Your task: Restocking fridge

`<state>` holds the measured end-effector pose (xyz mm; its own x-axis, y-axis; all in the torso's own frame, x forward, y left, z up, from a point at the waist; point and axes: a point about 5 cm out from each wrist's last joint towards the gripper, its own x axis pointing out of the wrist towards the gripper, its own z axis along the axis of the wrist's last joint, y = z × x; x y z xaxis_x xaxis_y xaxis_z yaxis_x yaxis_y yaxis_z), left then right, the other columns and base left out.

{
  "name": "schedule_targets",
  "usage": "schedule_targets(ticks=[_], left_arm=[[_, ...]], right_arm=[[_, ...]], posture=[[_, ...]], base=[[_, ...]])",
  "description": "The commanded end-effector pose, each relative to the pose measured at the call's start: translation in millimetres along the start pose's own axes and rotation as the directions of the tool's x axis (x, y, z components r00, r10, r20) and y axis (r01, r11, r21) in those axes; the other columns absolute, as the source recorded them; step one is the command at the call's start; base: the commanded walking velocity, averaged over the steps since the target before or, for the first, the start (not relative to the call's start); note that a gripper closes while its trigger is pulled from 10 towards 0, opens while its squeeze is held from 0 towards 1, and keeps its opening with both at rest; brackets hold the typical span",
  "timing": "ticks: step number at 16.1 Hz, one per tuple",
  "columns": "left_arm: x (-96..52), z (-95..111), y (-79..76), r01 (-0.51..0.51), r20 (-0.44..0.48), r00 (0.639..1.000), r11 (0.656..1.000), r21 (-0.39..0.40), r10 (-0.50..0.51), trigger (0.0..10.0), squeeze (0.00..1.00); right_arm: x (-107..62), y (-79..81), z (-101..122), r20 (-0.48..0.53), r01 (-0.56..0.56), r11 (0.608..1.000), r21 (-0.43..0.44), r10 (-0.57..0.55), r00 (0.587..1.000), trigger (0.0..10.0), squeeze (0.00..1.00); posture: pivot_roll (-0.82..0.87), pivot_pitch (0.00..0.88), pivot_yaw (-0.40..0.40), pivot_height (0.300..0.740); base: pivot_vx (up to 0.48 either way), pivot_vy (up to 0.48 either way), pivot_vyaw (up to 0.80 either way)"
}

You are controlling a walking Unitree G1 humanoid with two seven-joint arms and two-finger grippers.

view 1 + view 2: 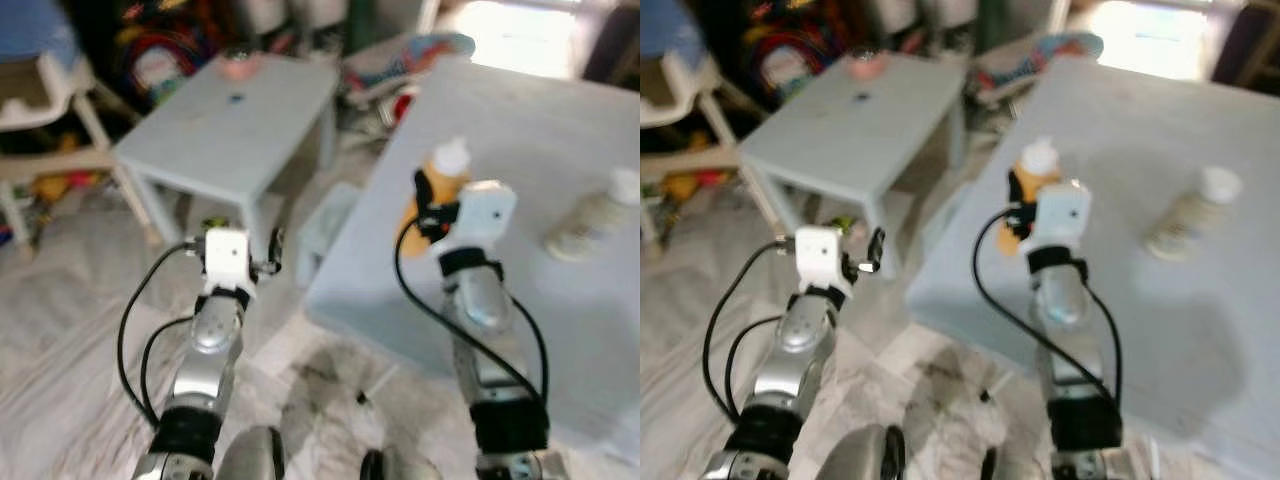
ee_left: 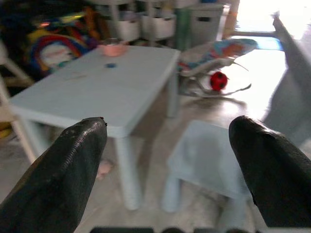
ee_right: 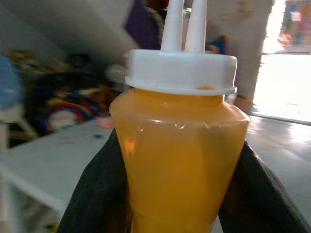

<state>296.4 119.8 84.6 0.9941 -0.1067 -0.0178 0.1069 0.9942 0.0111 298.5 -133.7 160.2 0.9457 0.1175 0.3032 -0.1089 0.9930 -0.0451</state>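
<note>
Above the tabletop point(image 1: 560, 330): right gripper point(image 3: 180, 194) clamps the orange squeeze bottle point(image 3: 180, 160).
Jaws hug its body below the white cap; soft, smooth plastic likely deforms and slips if squeezed hard. Left gripper point(image 2: 170, 160) hangs wide, empty.

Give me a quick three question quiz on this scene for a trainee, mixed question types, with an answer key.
1. True or false: the right hand is shut on the orange bottle.
2. Multiple choice: where does the white-capped pale bottle lie? A) on the small table B) on the big table C) on the floor.
3. Fill in: the left hand is ____, with the small table and a stool ahead of it.

Key: 1 true; 2 B; 3 open.
</note>
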Motion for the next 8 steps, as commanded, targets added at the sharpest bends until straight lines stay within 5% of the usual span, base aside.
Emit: schedule_targets(ticks=[1, 8], left_arm=[[0.4, -1.7, 3.1, -0.015, -0.006, 1.000, 1.000, 0.008, 0.015, 10.0, 0.00], [1.8, -3.9, 1.8, -0.027, -0.005, 1.000, 1.000, 0.008, 0.027, 10.0, 0.00]], right_arm=[[2.7, 3.0, 10.8, 0.039, -0.018, 1.000, -0.001, 0.018, 0.999, 10.0, 0.00], [2.8, 4.6, 13.3, 0.038, -0.046, 0.999, 0.017, 0.046, 0.998, 10.0, 0.00]], posture=[[-0.02, 0.005, 0.056, 0.740], [-0.02, 0.002, 0.046, 0.740]], base=[[0.000, 0.000, 0.80], [0.000, 0.000, 0.80]])
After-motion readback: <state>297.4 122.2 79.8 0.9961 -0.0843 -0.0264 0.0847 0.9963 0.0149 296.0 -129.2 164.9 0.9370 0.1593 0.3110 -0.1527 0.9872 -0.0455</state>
